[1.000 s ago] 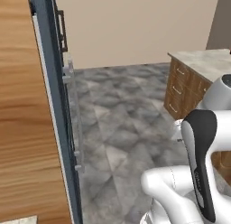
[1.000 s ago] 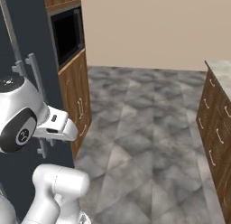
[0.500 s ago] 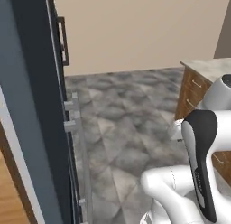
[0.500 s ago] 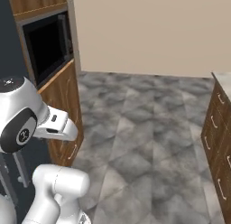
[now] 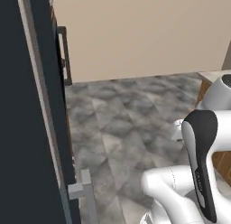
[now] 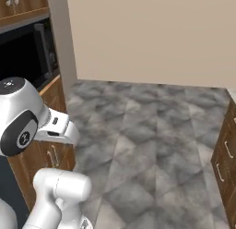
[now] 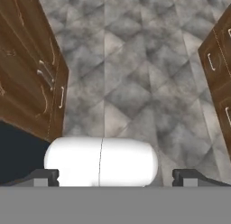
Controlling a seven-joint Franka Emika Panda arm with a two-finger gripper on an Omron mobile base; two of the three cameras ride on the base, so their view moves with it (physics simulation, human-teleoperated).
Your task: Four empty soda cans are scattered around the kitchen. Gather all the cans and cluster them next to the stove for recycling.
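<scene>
The soda cans and the stove are out of view. In the hand view my gripper (image 7: 117,178) points down at the grey stone floor (image 7: 135,83). Its two dark fingertips (image 7: 45,177) stand far apart at the bottom corners, open, with nothing held between them. My white arm with its dark joint rises at the lower right of the left base view (image 5: 198,173) and at the lower left of the right base view (image 6: 27,122).
A tall dark panel (image 5: 27,110) with a vertical handle (image 5: 65,56) stands close on the left. A black built-in oven (image 6: 27,52) sits in wooden cabinets (image 7: 31,74). Wooden drawers (image 6: 228,154) line the right. A beige wall (image 6: 152,34) closes the far end of the floor.
Both base views have shifted as the base drove: the dark panel now looms closer on the left, and the beige wall and built-in oven are nearer. The arm keeps its pose.
</scene>
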